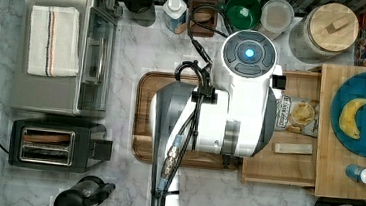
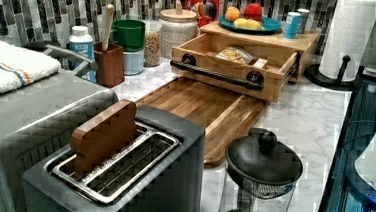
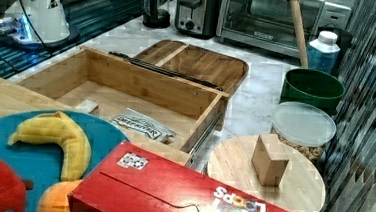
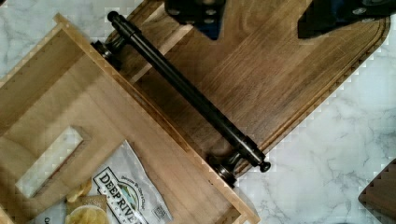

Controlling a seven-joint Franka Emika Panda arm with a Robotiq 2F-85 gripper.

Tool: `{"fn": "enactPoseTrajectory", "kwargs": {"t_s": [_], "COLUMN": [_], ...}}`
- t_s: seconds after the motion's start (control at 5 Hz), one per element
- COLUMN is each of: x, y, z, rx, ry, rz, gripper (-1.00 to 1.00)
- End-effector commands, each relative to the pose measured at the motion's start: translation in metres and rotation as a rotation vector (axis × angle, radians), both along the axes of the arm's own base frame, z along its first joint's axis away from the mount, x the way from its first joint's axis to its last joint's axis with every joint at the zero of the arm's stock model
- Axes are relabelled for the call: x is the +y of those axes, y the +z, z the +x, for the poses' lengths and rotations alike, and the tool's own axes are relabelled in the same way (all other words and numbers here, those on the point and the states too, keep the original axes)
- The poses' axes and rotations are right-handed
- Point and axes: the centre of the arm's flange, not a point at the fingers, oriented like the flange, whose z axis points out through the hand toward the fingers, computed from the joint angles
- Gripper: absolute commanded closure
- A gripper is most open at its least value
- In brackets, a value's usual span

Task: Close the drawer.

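Claw fingers are seen spread apart, empty, over the brown board just beside the handle. Rightward in the top view, the drawer stands pulled out. The handle is best pushed squarely, mid-bar.

Drawer stands pulled out over the tray, chip bag in it, plate on the slab above.

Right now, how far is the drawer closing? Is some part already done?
Nothing looks done: the drawer stands pulled out, chip bag inside. In hand: the gripper hangs open over the brown tray beside the black handle, not touching it. Left: the whole push in.
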Motion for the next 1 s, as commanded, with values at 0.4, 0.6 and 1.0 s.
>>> {"fn": "enactPoseTrajectory", "kwargs": {"t_s": [0.4,0.6,1.0], "x": [0.0,0.005,0.048], "y": [0.0,-0.005,-0.025], "z": [0.0,0.001,-0.016], "rx": [0.0,0.046,0.076], "ry": [0.01,0.193,0.505], "rz": [0.0,0.069,0.129], "gripper": [1.0,-1.0,-1.0]}}
